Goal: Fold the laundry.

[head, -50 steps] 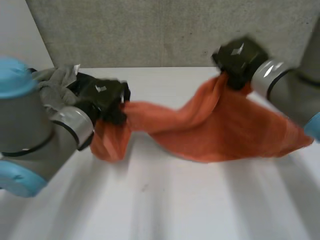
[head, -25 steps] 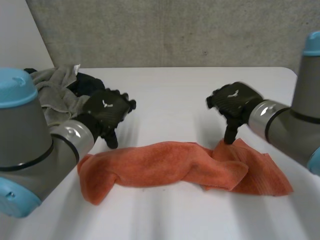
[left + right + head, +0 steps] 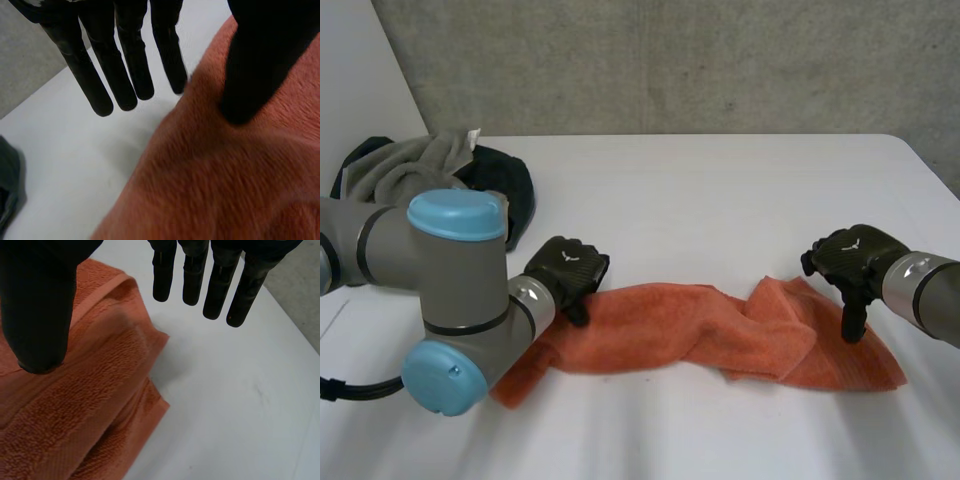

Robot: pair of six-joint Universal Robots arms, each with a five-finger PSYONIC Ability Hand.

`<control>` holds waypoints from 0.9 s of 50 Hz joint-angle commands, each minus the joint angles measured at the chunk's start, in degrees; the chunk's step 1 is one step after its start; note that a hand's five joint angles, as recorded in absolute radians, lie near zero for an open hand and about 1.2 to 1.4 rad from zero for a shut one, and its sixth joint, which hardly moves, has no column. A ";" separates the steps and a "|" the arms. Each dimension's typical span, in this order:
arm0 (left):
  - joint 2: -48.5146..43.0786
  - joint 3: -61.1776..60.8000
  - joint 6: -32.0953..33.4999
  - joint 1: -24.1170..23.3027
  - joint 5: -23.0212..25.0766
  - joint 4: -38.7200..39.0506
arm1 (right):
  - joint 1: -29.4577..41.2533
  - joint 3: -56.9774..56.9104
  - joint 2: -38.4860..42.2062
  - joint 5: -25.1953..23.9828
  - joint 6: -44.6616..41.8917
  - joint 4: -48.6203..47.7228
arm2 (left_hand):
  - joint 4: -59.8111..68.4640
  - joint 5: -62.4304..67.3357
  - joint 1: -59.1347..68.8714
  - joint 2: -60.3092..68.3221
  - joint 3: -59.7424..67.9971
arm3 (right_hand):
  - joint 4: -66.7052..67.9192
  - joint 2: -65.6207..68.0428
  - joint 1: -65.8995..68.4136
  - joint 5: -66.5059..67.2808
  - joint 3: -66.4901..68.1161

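An orange towel [image 3: 660, 325] lies crumpled and twisted in a long strip across the front of the white table [image 3: 700, 200]. My left hand [image 3: 565, 275] hovers at the towel's left end. In the left wrist view its fingers [image 3: 125, 60] are straight over bare table past the towel's edge, and the thumb [image 3: 260, 60] is over the towel [image 3: 225, 175]. My right hand [image 3: 850, 258] is at the towel's right end. There its fingers [image 3: 220, 285] are straight above the table and its thumb [image 3: 40, 305] is above a folded edge of the towel [image 3: 75, 405]. Neither hand grips cloth.
A pile of grey and dark laundry [image 3: 430, 170] sits at the back left of the table, behind my left arm [image 3: 450, 300]. A concrete wall [image 3: 670, 60] rises behind the table. The table's right edge [image 3: 935, 175] runs close to my right arm.
A second ago both hands held the towel up in the air. They let it drop onto the table, then the left hand came down to its left end and the right hand moved to its right end.
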 commanded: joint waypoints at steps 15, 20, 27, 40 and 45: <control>6.76 -1.82 1.25 0.72 -0.90 -1.51 | -0.89 -0.61 5.89 -6.82 -0.10 0.03 | 30.29 30.64 27.86 29.54 29.69 | 5.21 3.47 6.83 5.39 4.72; 7.82 -1.56 1.16 2.47 -0.81 -1.42 | -0.71 -1.84 9.14 -6.73 0.07 -0.50 | 30.29 30.64 27.86 29.54 29.69 | 22.68 20.94 24.30 22.86 22.19; 7.73 0.46 1.25 3.79 -0.63 -1.07 | -0.63 -6.23 11.26 -5.59 2.52 -2.25 | 30.29 30.64 27.86 29.54 29.69 | 59.68 57.95 61.30 59.86 59.20; 4.65 26.20 1.78 5.64 -1.07 11.74 | 1.13 -31.45 7.66 2.23 14.91 -13.76 | 30.29 30.64 27.86 29.54 29.69 | 59.68 57.95 61.30 59.86 59.20; 7.71 26.31 1.52 6.25 -1.95 28.07 | 1.92 -35.42 4.24 4.70 21.25 -22.55 | 30.29 30.64 27.86 29.54 29.69 | 59.68 57.95 61.30 59.86 59.20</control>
